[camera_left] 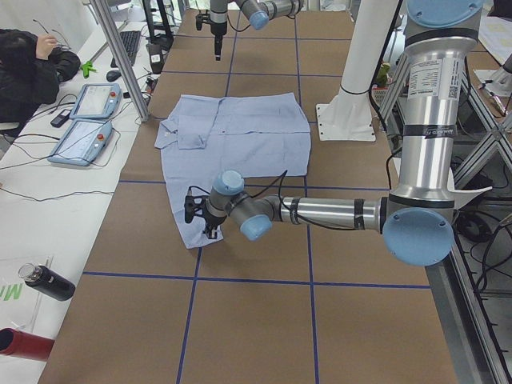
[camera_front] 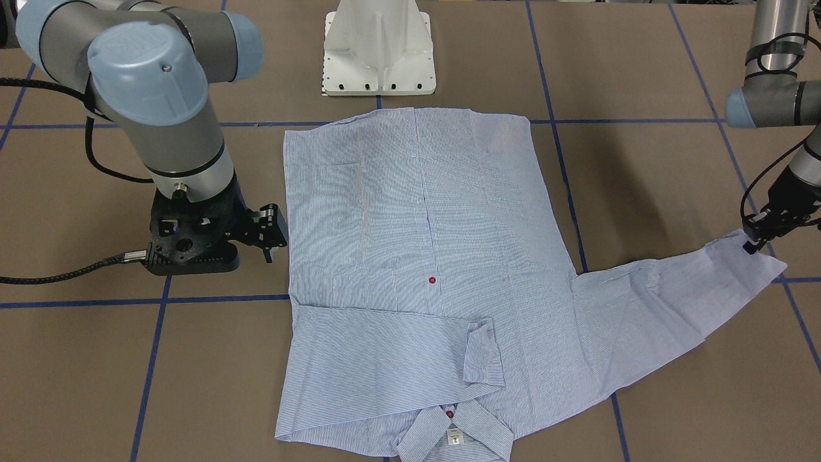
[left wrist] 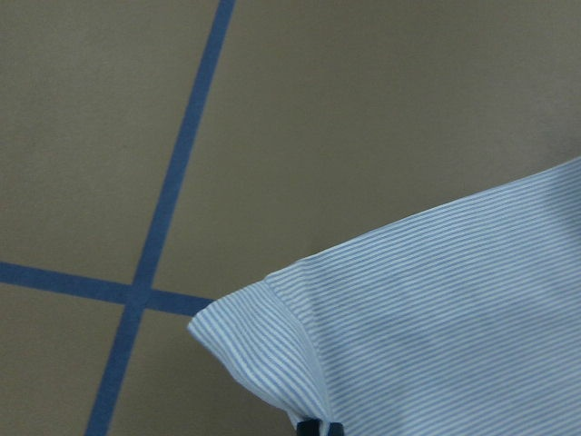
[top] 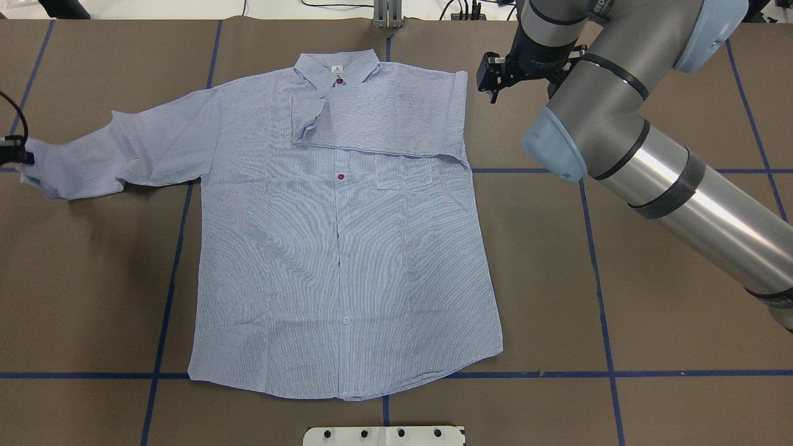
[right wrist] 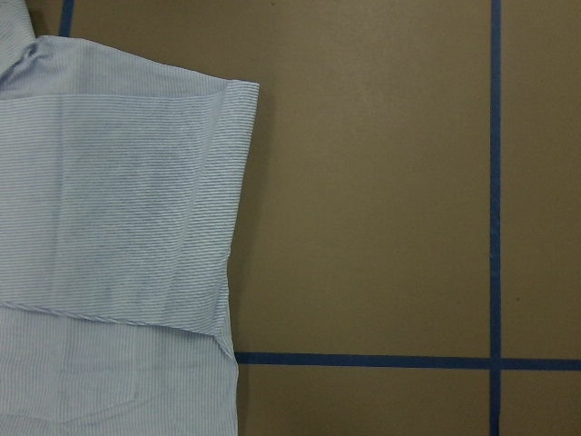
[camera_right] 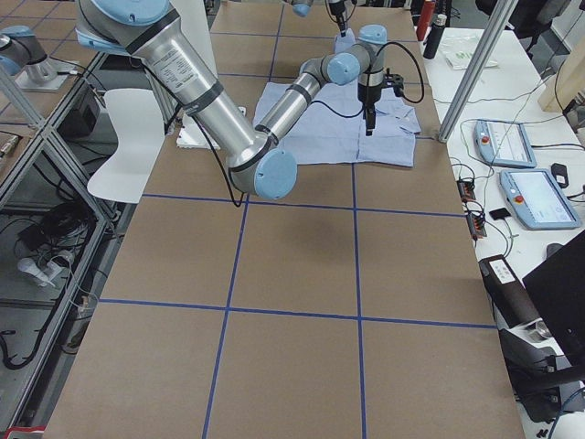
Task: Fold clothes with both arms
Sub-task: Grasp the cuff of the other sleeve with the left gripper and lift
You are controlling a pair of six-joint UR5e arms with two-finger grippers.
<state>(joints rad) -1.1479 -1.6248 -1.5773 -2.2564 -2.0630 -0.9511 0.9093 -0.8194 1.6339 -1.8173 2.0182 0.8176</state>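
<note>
Shirt (top: 347,248) is lying flat and front-up on the brown table (top: 650,297). The collar (top: 336,65) is on the far side from me and the hem is down by my white base (top: 384,435). One dark red button (top: 340,178) shows mid-chest and there's another right at the collar. The sleeve on my right side (top: 396,114) is folded in across the chest, with its cuff end near the collar. The chest pocket (top: 403,181) peeks out just below that fold. The other sleeve (top: 142,148) runs out to my left, a bit rumpled.

My left gripper (camera_front: 755,244) is out at the very end of that sleeve, fingers pinched down on the cuff (left wrist: 263,354). In the left wrist view the cuff corner sits right in front of the lens, beside a crossing of the blue tape lines (left wrist: 163,227). A sliver of black fingertip shows at the bottom edge.

My right gripper (camera_front: 270,255) points down at the table just beside the shirt's edge, level with the folded sleeve and not touching the fabric. Its fingers are wide apart. Its wrist view has the folded sleeve's edge on the left, then brown table with tape lines on the right.
</note>
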